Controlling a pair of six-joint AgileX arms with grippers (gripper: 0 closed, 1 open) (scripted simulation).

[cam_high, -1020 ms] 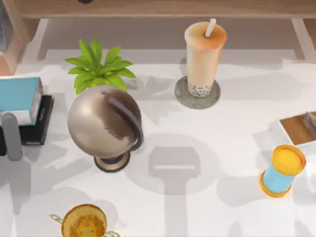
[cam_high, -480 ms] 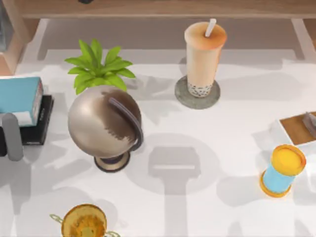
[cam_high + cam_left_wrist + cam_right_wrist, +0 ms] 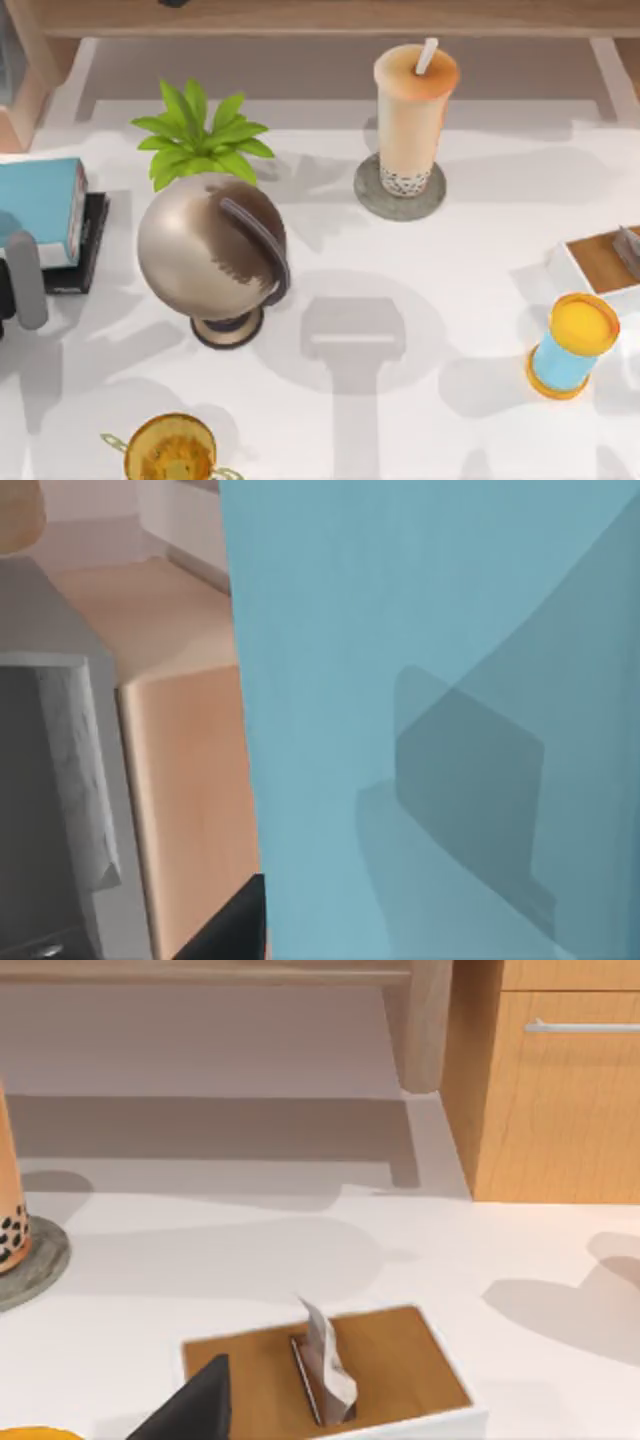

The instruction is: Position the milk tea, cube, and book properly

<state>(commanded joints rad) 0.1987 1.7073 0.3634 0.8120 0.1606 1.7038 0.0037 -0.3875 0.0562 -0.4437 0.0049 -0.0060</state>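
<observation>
Three views. Top view: my left gripper (image 3: 22, 275) sits at the counter's (image 3: 470, 260) left edge, right against the book (image 3: 40, 205); only a grey finger (image 3: 25, 280) shows, so I can't tell whether it's clamped or released. Book is light blue with white page edges, lying on a thin black slab (image 3: 82, 250) at far left. Milk tea (image 3: 413, 115) stands upright on a round grey coaster (image 3: 400, 190), back centre. Bronze globe (image 3: 212, 250) is left of centre, green plant (image 3: 200, 135) just behind it. Blue cylinder with yellow ends (image 3: 572, 345) stands tilted at right, near a white tray with a brown insert (image 3: 600, 262). Gold object (image 3: 170, 450) at the front edge.

Left wrist view: book's blue cover (image 3: 430, 710) up close, wooden furniture (image 3: 190, 780) beside it.

Right wrist view: tray (image 3: 330, 1375) with a small grey piece (image 3: 322, 1360) standing in it; milk tea's base (image 3: 10, 1230) with dark pearls on the coaster (image 3: 35, 1265); wooden cabinet (image 3: 555, 1080) behind. Right gripper's state can't be told.
</observation>
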